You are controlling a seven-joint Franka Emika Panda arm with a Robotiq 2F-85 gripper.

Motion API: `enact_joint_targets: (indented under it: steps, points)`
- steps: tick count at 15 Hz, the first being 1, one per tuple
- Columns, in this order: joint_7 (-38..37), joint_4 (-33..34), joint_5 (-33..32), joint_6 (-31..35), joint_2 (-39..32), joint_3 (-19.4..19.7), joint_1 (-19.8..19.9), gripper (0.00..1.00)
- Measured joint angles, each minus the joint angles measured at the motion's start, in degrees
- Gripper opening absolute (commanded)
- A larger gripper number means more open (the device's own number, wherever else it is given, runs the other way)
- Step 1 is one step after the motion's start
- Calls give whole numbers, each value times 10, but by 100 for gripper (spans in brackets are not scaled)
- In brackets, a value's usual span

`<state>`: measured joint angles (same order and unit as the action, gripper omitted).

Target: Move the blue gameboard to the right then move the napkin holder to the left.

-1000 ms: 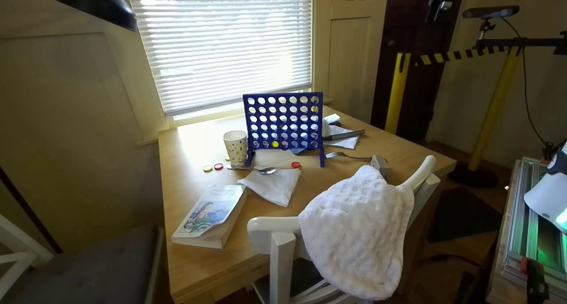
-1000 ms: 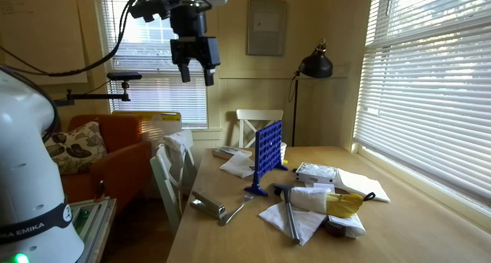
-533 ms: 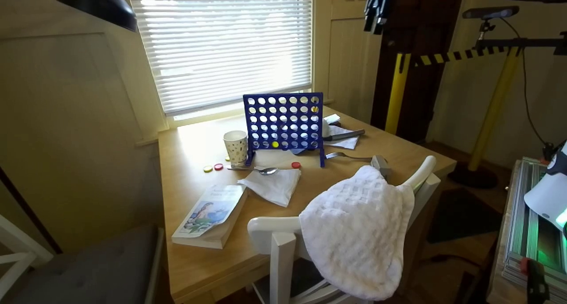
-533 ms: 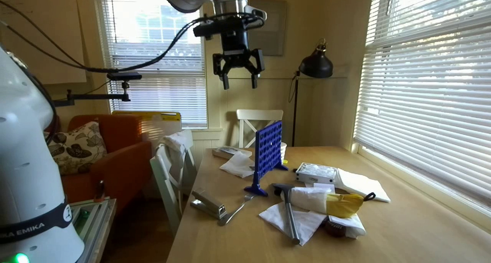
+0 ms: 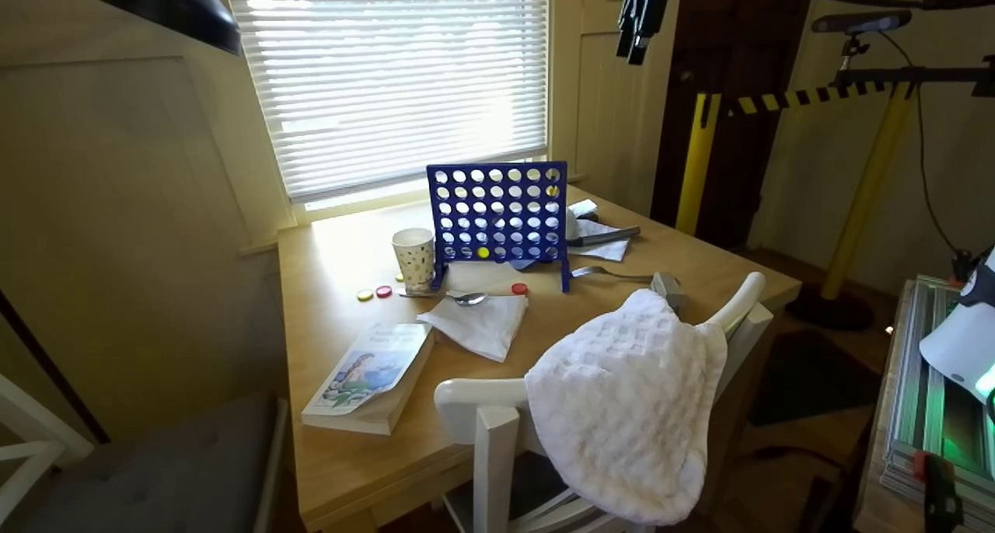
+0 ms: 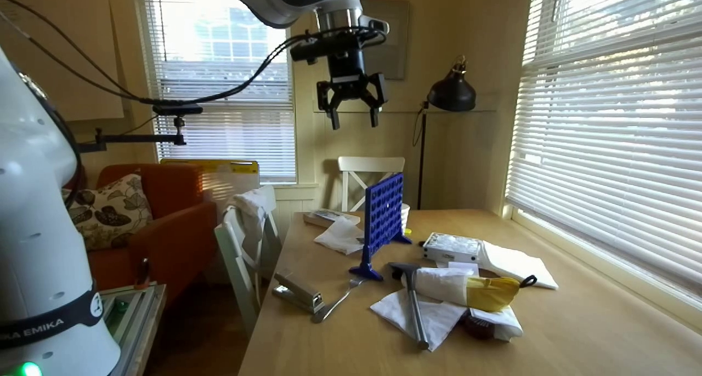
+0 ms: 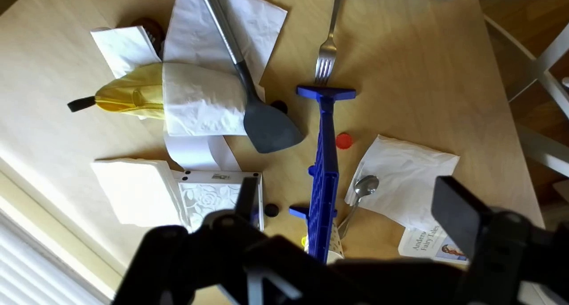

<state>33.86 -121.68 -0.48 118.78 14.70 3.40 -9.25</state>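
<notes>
Daylight washes the table; over it hangs the claw, wide and empty. Below the claw, the blue gameboard looks light, stiff: pinch its top edge.

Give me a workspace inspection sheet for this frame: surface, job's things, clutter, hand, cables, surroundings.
Surface: light wooden table, objects spread over it
Job's things: blue gameboard, standing upright; white napkin holder with napkins at one end
Clutter: cup and fork close by the gameboard; stapler, spatula, spoon, book
Hand: open, holding nothing, high above the table
Cables: black, sagging in loose curves
Surroundings: white chair with towel draped over it, floor lamp, orange armchair, window blinds
</notes>
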Motion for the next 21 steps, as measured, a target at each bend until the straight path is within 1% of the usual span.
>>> enact_joint_targets:
  steps: [2,4,6,8,9,11,14,16,19,21]
  points:
    - [-52,1,5,7,-9,-6,6,100]
    - [-110,10,17,35,-44,-12,10,100]
    - [-147,39,28,53,-102,-17,12,100]
    - [-155,91,30,47,-173,-25,15,100]
    - [-154,121,31,35,-208,-30,16,100]
    - [-150,182,31,-11,-273,-46,17,100]
    - [-151,272,18,-71,-353,-72,15,100]
    - [-157,331,-6,-98,-397,-81,9,100]
    - [-174,412,-37,-130,-450,-82,0,100]
    - [-177,439,-42,-140,-468,-81,-1,100]
